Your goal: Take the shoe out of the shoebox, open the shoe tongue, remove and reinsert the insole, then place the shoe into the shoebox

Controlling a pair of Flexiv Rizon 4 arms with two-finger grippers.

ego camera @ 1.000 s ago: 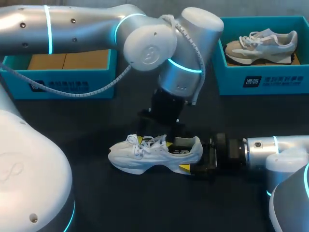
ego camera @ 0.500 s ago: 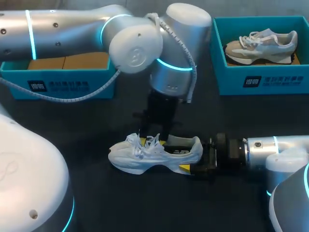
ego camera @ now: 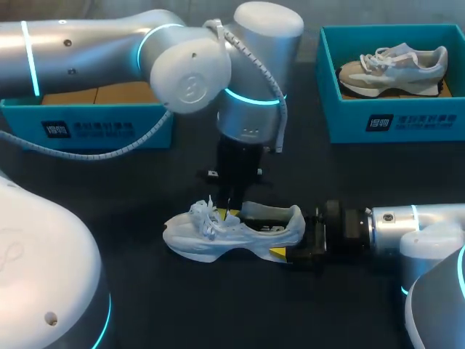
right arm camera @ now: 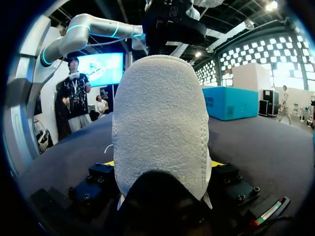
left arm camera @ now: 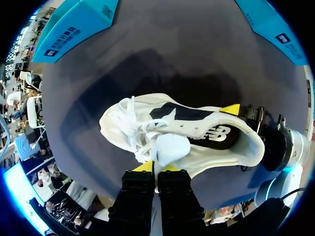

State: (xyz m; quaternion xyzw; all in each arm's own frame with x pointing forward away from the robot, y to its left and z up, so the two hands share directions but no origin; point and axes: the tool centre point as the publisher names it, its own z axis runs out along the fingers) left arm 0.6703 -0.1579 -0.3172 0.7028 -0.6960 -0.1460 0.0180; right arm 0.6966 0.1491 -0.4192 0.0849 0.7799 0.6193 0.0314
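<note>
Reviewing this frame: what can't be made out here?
Head view: the left arm covers part of the left shoebox, so its contents are uncertain.
Right wrist view: the white shoe fills the view with its heel, hiding the tongue and the fingertips of the right gripper.

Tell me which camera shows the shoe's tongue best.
Left wrist view: the tongue lies in plain sight, pinched by the left gripper. Head view shows it small, partly behind that gripper. Right wrist view shows only the heel of the shoe, held by the right gripper.
</note>
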